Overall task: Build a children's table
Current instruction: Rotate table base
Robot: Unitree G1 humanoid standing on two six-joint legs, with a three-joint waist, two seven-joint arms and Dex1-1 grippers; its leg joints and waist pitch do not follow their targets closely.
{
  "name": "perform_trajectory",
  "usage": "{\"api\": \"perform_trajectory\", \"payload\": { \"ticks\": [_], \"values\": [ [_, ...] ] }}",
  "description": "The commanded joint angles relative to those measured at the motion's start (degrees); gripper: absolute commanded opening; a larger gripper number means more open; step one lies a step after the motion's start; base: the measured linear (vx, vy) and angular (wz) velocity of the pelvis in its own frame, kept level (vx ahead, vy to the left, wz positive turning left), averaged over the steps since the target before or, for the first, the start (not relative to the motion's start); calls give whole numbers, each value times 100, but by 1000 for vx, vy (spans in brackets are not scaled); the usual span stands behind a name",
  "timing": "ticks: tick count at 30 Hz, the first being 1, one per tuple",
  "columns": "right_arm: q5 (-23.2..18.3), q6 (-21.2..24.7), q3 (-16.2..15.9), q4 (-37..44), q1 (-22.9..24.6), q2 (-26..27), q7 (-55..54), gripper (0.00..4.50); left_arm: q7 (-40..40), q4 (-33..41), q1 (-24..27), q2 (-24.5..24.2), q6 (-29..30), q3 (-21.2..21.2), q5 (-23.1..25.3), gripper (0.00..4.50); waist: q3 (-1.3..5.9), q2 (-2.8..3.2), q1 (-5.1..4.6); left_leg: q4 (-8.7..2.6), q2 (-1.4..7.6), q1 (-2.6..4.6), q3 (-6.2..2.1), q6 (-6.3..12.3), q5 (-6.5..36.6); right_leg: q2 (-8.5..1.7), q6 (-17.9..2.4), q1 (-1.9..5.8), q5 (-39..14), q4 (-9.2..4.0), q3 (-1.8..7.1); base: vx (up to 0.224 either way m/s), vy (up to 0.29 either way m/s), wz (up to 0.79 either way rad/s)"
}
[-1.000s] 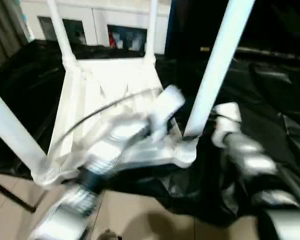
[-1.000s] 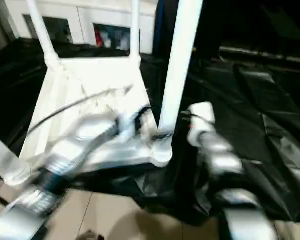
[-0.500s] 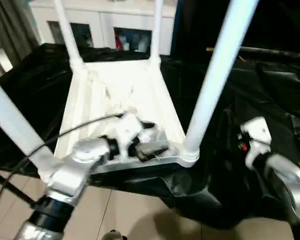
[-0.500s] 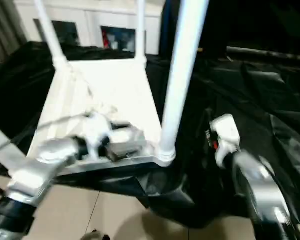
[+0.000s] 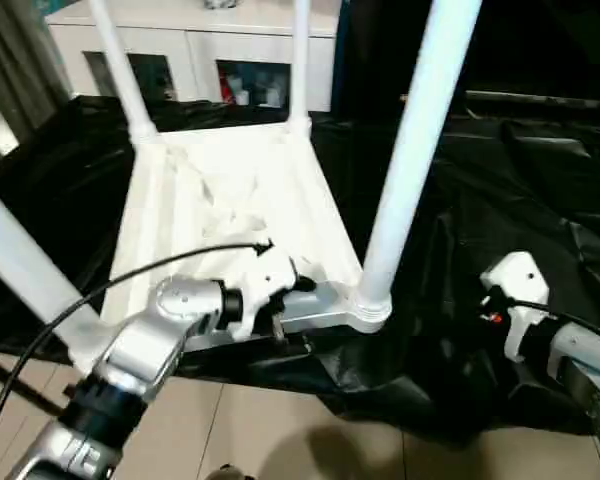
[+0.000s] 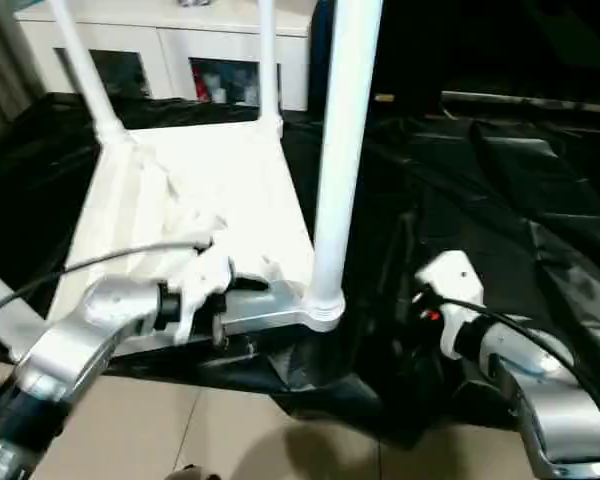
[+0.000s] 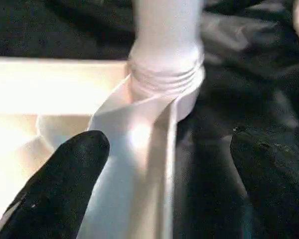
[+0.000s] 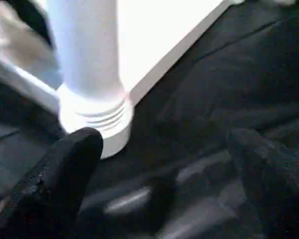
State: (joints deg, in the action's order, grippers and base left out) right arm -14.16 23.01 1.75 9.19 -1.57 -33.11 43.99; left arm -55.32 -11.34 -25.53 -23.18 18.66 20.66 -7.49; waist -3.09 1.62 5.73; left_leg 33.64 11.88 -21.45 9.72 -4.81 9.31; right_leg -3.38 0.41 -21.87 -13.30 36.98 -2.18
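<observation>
1. The white plastic rectangular tabletop [image 5: 230, 210] lies upside down, ribbed underside up, on a counter draped in crinkled black plastic sheeting [image 5: 540, 190]. Its near edge sits close to the counter's front edge, above the tiled floor [image 5: 280, 430].
2. Four long white tubular legs stand upright in the corner sockets. The near right leg [image 5: 410, 150] seats in a ringed socket collar [image 7: 164, 79], and two far legs [image 5: 300, 60] rise before a white cabinet [image 5: 190, 50].
3. Judged by its look, the piece is light, hollow and stiff, with smooth, rather slippery tubes. The tall legs would lever hard on the sockets, so a hold low on a leg near the collar, or on the tabletop's rim, seems safest.
4. The left tool [image 7: 164, 164] is spread wide and holds nothing. Its black fingers [image 7: 65, 184] straddle the near rim just beside the near right socket.
5. The right tool [image 8: 164, 174] is likewise spread wide and empty. It hovers over the sheeting beside that same socket, apart from the leg.
</observation>
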Motion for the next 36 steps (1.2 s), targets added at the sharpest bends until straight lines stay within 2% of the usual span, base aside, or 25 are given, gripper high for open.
{"api": "perform_trajectory", "payload": {
  "ticks": [1,6,7,8,10,12,14,15,17,18,20,21,22,23,24,25,27,28,29,31,32,33,34,35,36],
  "values": [
    [-47,101,-103,137,-25,-91,136,450,3,-240,-232,36,46,25,48,421,345,-89,6,-342,69,37,-24,96,1171,-347,-836,206,-1052,-590,227,0,0,0],
    [-13,166,-146,153,-161,-84,11,450,4,-396,-349,109,-203,-30,82,379,359,-67,-1,-322,72,28,-23,157,1034,-354,-1002,229,-661,-554,223,0,0,0],
    [-86,255,-64,285,-85,-20,-88,450,261,-172,-152,260,-395,-307,-62,379,365,-21,-1,-312,79,32,-23,152,1011,-351,-1044,230,-550,-546,224,0,0,0],
    [-94,264,-56,299,-73,-16,-94,450,286,-148,-133,272,-399,-331,-76,379,371,-40,-9,-311,85,25,-24,174,996,-354,-1091,250,-414,-542,217,0,0,0],
    [-298,419,131,617,259,36,-131,450,704,397,268,530,-399,-746,-422,379,389,-37,-7,-303,100,15,-28,223,938,-365,-1151,269,-196,-505,215,0,0,0],
    [-389,480,241,747,419,89,-187,450,819,669,474,618,-271,-911,-623,379,385,-32,-9,-301,113,8,-27,288,927,-360,-1202,261,-69,-504,210,0,0,0],
    [-648,591,612,1055,811,325,-452,450,1472,1226,1023,872,-124,-1325,-785,379,376,-11,-39,-312,138,7,-24,335,1052,-352,-1210,244,-149,-528,201,0,0,0],
    [-680,586,689,1119,882,390,-538,450,1691,1313,1127,940,-63,-1428,-759,379,374,-28,-55,-308,132,2,-27,344,1042,-343,-1208,249,-135,-526,191,0,0,0],
    [-620,463,1066,1204,990,870,-1238,450,2353,1669,1586,1147,-315,-1615,-433,379,349,-20,-87,-327,108,15,-24,331,1209,-325,-1089,215,-562,-586,182,0,0,0],
    [-620,463,1066,1204,990,870,-1238,450,2353,1669,1586,1147,-315,-1615,-433,379,317,-29,-110,-356,107,8,-26,281,1344,-337,-967,199,-959,-629,180,0,0,0],
    [-351,479,1400,1231,988,1500,-2273,450,3168,1835,1918,1384,-425,-1790,91,379,303,-7,-138,-381,117,51,-32,125,1567,-326,-729,133,-1569,-690,199,0,0,0],
    [-259,459,1461,1258,1015,1673,-2544,450,3317,1865,1992,1430,-505,-1825,180,379,297,-16,-150,-389,110,45,-33,86,1600,-320,-690,129,-1628,-699,200,0,0,0],
    [-205,442,1488,1284,1033,1774,-2702,450,3510,1866,2044,1458,-607,-1843,347,379,291,-19,-159,-404,90,53,-47,-7,1744,-314,-521,122,-1852,-728,202,0,0,0],
    [-155,427,1506,1297,1046,1853,-2829,450,3634,1836,2072,1466,-693,-1855,453,379,291,-19,-159,-404,90,53,-47,-7,1744,-314,-521,122,-1852,-728,202,0,0,0],
    [-127,397,1523,1328,1077,1945,-2980,450,3746,1844,2131,1495,-751,-1880,477,379,269,3,-165,-420,88,60,-53,-35,1835,-312,-420,96,-1952,-747,213,0,0,0],
    [-152,356,1509,1352,1087,2005,-3033,450,3792,1873,2161,1513,-674,-1917,426,379,241,-11,-177,-426,79,58,-49,-58,1900,-314,-345,73,-2034,-761,221,0,0,0],
    [-210,351,1410,1379,1078,2142,-3119,450,3907,2044,2214,1607,-569,-2003,310,379,195,9,-203,-448,66,128,-70,-109,2452,-320,-183,68,-2715,-799,202,0,0,0],
    [-164,330,1271,1373,1065,2167,-3097,450,4010,2177,2246,1632,-457,-2000,316,379,155,25,-234,-457,52,208,-92,-120,2890,-305,-55,48,-3316,-872,165,0,0,0],
    [-149,326,1246,1372,1063,2168,-3090,450,4029,2202,2252,1633,-448,-1992,328,379,105,28,-298,-430,12,321,-92,-98,3358,-244,26,22,-3840,-966,83,0,0,0],
    [-83,326,1098,1360,1010,2146,-3033,450,4036,2327,2262,1624,-328,-1951,318,379,24,56,-360,-416,-30,473,-98,-49,3768,-161,84,4,-4229,-1073,-49,0,0,0],
    [-24,331,990,1341,939,2122,-2970,450,4063,2371,2270,1663,-283,-1973,314,379,-72,127,-434,-468,-48,512,-135,11,4031,-119,86,127,-4209,-1143,-189,0,0,0],
    [55,345,835,1298,828,2060,-2905,450,4114,2368,2269,1709,-223,-2026,298,379,-91,145,-538,-533,-17,433,-192,59,4086,-140,66,313,-3888,-1091,-266,35,40,-26],
    [97,345,761,1264,761,2009,-2877,450,4142,2330,2258,1723,-247,-2053,294,379,-72,129,-595,-568,-27,355,-226,129,3910,-190,8,450,-3593,-1052,-235,51,60,-30],
    [97,345,761,1264,761,2009,-2877,450,4142,2330,2258,1723,-247,-2053,294,379,-38,158,-600,-576,-54,289,-228,187,3647,-229,-43,534,-3438,-1033,-169,51,60,-30],
    [100,346,751,1257,749,1998,-2870,450,4147,2325,2259,1725,-248,-2056,293,379,-42,172,-609,-567,-90,279,-197,232,3441,-242,-109,528,-3441,-1070,-131,60,47,-23]
  ]
}}
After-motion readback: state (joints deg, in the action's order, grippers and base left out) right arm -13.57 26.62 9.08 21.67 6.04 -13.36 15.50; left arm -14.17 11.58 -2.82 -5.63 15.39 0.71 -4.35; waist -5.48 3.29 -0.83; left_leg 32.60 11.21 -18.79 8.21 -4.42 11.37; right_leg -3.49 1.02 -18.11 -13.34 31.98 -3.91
